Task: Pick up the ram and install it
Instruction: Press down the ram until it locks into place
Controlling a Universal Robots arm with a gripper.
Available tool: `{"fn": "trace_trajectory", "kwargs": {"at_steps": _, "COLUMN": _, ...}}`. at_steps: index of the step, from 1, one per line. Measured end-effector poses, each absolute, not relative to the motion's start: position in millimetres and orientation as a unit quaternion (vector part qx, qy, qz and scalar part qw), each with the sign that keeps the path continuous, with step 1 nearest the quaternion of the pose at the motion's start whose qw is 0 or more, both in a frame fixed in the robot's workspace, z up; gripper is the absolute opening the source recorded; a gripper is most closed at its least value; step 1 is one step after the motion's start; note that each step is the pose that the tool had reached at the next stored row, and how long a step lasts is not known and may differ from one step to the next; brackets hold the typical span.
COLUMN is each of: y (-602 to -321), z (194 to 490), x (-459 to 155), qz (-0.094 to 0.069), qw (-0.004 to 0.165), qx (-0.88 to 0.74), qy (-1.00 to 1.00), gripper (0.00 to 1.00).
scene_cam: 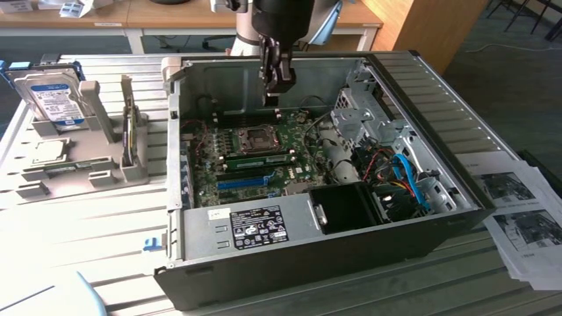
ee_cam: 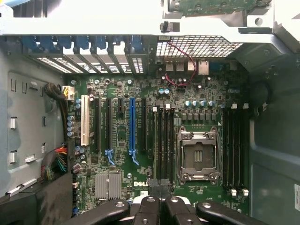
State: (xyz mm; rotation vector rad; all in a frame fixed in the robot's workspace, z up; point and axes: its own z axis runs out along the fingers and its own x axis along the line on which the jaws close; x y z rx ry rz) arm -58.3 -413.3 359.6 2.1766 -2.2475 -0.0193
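The gripper (scene_cam: 274, 89) hung inside the open computer case (scene_cam: 457, 125) above the motherboard (scene_cam: 255, 158) — fingers pressed together, pinching nothing I could see. A ram (scene_cam: 256, 158) stick lay seated in a slot at about six o'clock from the empty processor socket (scene_cam: 257, 137).

One computer case (scene_cam: 351, 257), one hard drive (scene_cam: 54, 99), one gripper (scene_cam: 279, 84).
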Motion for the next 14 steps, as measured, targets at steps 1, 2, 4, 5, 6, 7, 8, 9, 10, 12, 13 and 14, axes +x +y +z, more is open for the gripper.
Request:
{"fn": "trace_trajectory", "kwargs": {"at_steps": 1, "y": -413.2, "z": 359.4, "x": -58.3, "qz": -0.006, "qw": 0.006, "qx": 0.692, "qy": -0.722, "gripper": 0.09}}
{"fn": "trace_trajectory", "kwargs": {"at_steps": 2, "y": -413.3, "z": 359.2, "x": -58.4, "qz": -0.006, "qw": 0.006, "qx": 0.688, "qy": -0.726, "gripper": 0.09}}
{"fn": "trace_trajectory", "kwargs": {"at_steps": 4, "y": -413.3, "z": 358.7, "x": -58.5, "qz": -0.006, "qw": 0.006, "qx": 0.678, "qy": -0.735, "gripper": 0.09}}
{"fn": "trace_trajectory", "kwargs": {"at_steps": 5, "y": -413.3, "z": 358.5, "x": -58.5, "qz": -0.006, "qw": 0.006, "qx": 0.671, "qy": -0.741, "gripper": 0.09}}
{"fn": "trace_trajectory", "kwargs": {"at_steps": 6, "y": -413.3, "z": 358.3, "x": -58.6, "qz": -0.006, "qw": 0.006, "qx": 0.666, "qy": -0.746, "gripper": 0.09}}
{"fn": "trace_trajectory", "kwargs": {"at_steps": 7, "y": -413.3, "z": 358.0, "x": -58.6, "qz": -0.006, "qw": 0.006, "qx": 0.66, "qy": -0.751, "gripper": 0.09}}
{"fn": "trace_trajectory", "kwargs": {"at_steps": 8, "y": -413.3, "z": 357.8, "x": -58.6, "qz": -0.007, "qw": 0.006, "qx": 0.654, "qy": -0.756, "gripper": 0.09}}
{"fn": "trace_trajectory", "kwargs": {"at_steps": 9, "y": -413.3, "z": 357.6, "x": -58.6, "qz": -0.007, "qw": 0.006, "qx": 0.649, "qy": -0.761, "gripper": 0.09}}
{"fn": "trace_trajectory", "kwargs": {"at_steps": 10, "y": -413.3, "z": 357.5, "x": -58.7, "qz": -0.007, "qw": 0.006, "qx": 0.643, "qy": -0.766, "gripper": 0.09}}
{"fn": "trace_trajectory", "kwargs": {"at_steps": 12, "y": -413.3, "z": 357.1, "x": -58.7, "qz": -0.007, "qw": 0.006, "qx": 0.631, "qy": -0.776, "gripper": 0.09}}
{"fn": "trace_trajectory", "kwargs": {"at_steps": 13, "y": -413.3, "z": 357.0, "x": -58.7, "qz": -0.007, "qw": 0.006, "qx": 0.625, "qy": -0.781, "gripper": 0.09}}
{"fn": "trace_trajectory", "kwargs": {"at_steps": 14, "y": -413.3, "z": 356.8, "x": -58.7, "qz": -0.007, "qw": 0.006, "qx": 0.619, "qy": -0.785, "gripper": 0.09}}
